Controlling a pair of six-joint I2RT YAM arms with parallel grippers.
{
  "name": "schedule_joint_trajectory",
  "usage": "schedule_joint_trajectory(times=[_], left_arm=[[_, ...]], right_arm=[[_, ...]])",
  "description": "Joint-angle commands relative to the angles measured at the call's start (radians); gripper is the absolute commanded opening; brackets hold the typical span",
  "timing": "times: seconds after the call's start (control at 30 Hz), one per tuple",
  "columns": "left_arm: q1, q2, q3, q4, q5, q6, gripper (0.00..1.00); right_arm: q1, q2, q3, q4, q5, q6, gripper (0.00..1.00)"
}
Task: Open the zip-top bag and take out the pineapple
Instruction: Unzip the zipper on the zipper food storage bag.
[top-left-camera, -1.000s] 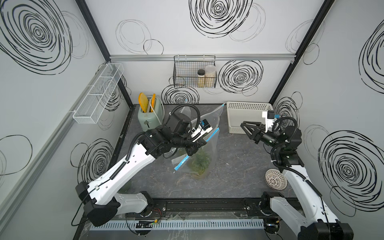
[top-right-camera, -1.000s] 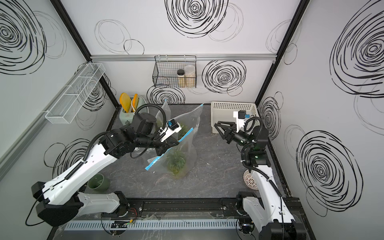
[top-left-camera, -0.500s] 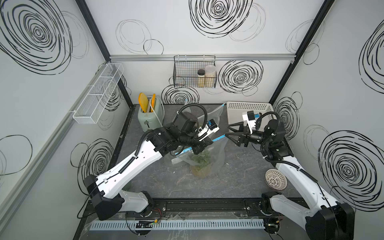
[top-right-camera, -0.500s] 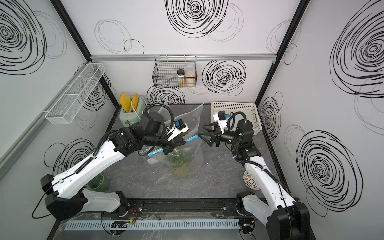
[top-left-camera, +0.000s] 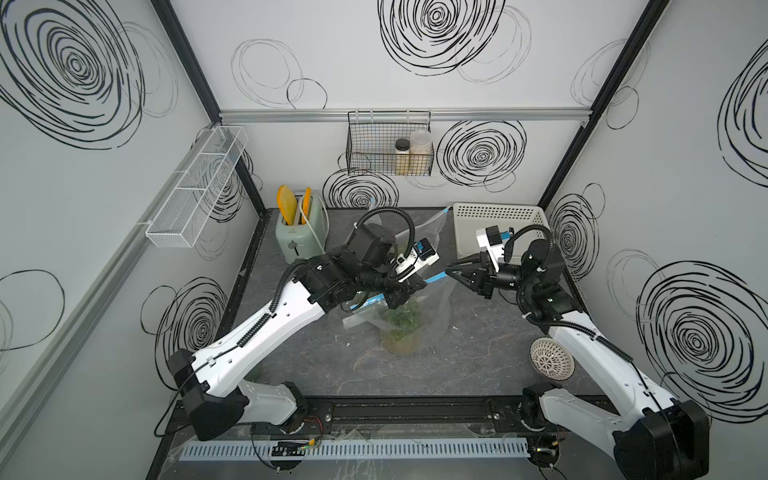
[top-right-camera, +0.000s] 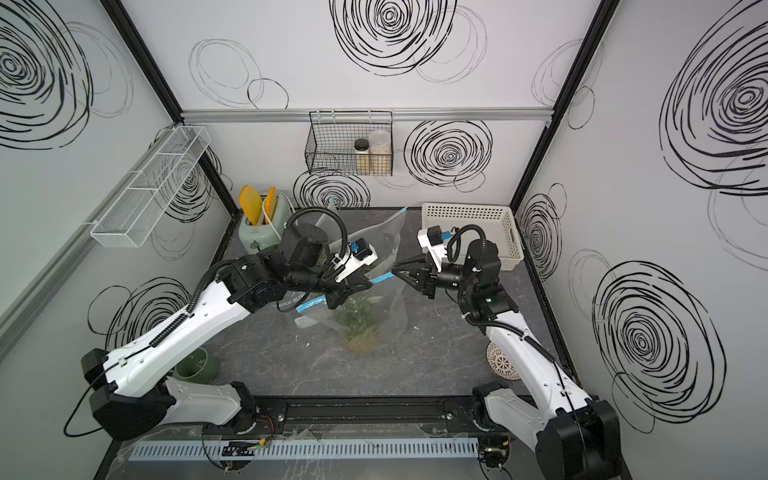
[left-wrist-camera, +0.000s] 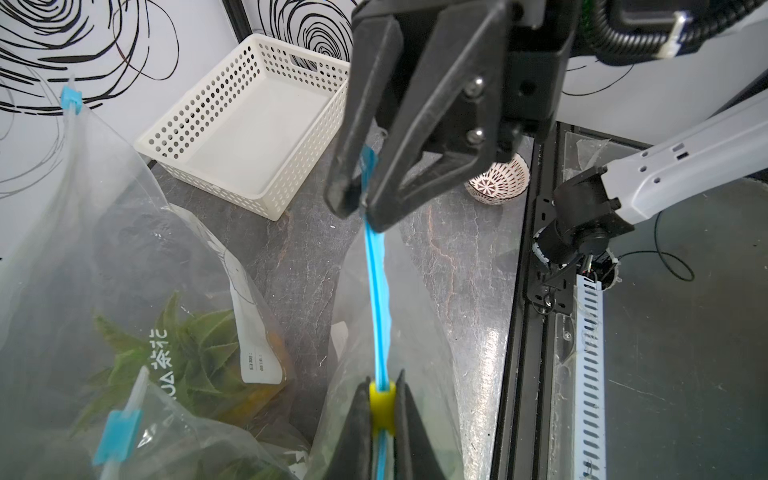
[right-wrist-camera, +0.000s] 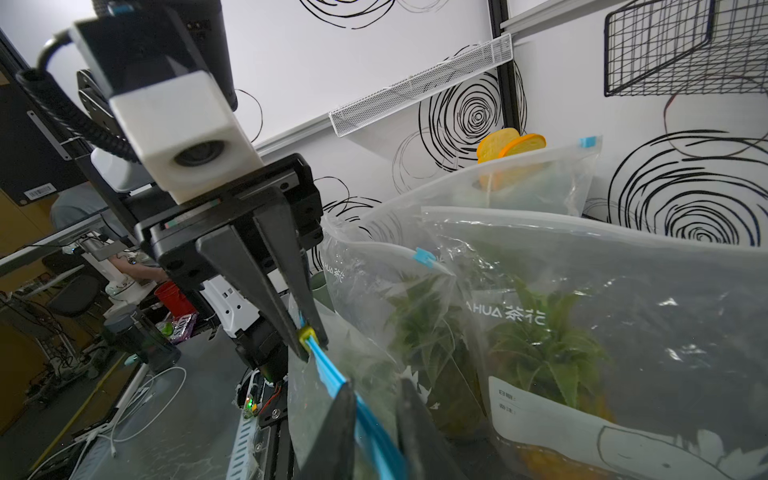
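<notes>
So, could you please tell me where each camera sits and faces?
Top views: high over the front, looking down on the table; both arms show.
Left wrist: on the left arm, facing the right gripper and basket; own left gripper pinches the slider.
Right wrist: on the right arm, facing the left gripper and bag; own right gripper is closing on the zip.
Shared: both wrist views show the zip between the grippers.

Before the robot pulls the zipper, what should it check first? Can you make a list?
1. Left gripper shut on the yellow slider: ok.
2. Right gripper shut on the blue zip strip: not ok, it's still closing.
3. Strip stretched straight between them: ok.
4. Zip open between the grippers: not ok, it looks closed.
5. Pineapple out of the bag: not ok, it's inside.
6. Which way the slider opens: cannot tell.
</notes>
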Motion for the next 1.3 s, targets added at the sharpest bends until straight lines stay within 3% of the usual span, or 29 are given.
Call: schedule_joint_trajectory(times=[0.0,0.37,0.7,1.0,1.27], left_arm=[[-0.006,-0.007,0.011,0.083,0.015,0.002,0.0],[0.005,-0.04,-0.007,0.061,-0.03,-0.007,0.0],[0.018,-0.048,-0.012,0.031,-0.054,-0.006,0.02],[0.02,-0.067,-0.01,-0.055,-0.08,0.0,0.03],[0.019,-0.17,-0.063,-0.148,-0.122,-0.053,0.02]], right_arm=[[0.005,-0.008,0.016,-0.012,0.026,-0.014,0.0],[-0.021,-0.045,0.055,-0.128,0.21,-0.066,0.0],[-0.181,-0.073,0.047,-0.136,0.216,-0.029,0.0],[-0.246,-0.055,0.052,-0.147,0.285,-0.011,0.0],[-0.292,-0.034,0.061,-0.129,0.29,0.012,0.0]])
